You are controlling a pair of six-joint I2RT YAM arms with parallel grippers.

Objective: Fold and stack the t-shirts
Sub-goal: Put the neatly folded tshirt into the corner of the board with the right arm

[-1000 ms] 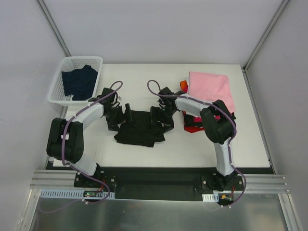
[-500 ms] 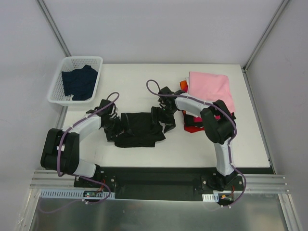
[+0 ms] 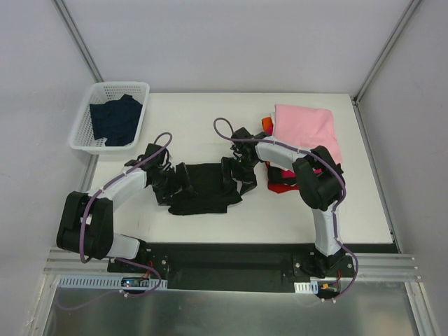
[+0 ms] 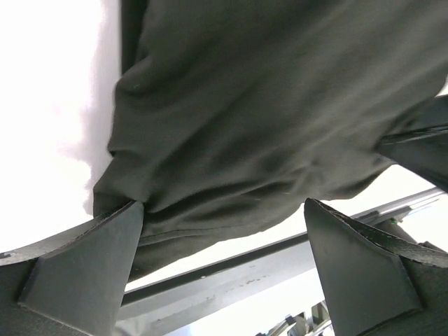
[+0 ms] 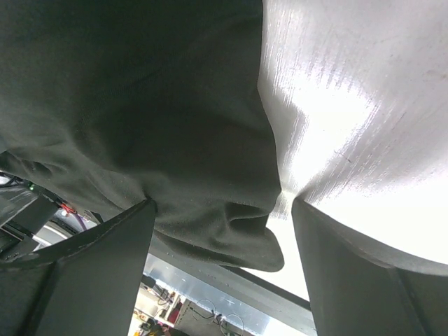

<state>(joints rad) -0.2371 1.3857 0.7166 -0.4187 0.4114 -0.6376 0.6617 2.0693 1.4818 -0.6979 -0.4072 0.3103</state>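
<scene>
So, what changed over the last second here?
The left gripper slid back toward its base along the black cloth t-shirt, its elbow sinking; the right gripper edged likewise. Both stayed open, gripping nothing. The pink-topped folded stack and white plastic basket stayed put.

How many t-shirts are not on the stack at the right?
2: the black tee at the middle of the table, and the navy tee in the basket. More may lie hidden beneath it.

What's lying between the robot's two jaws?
A crumpled black tee lies between the left jaws and the right jaws; the top view shows it best.
</scene>
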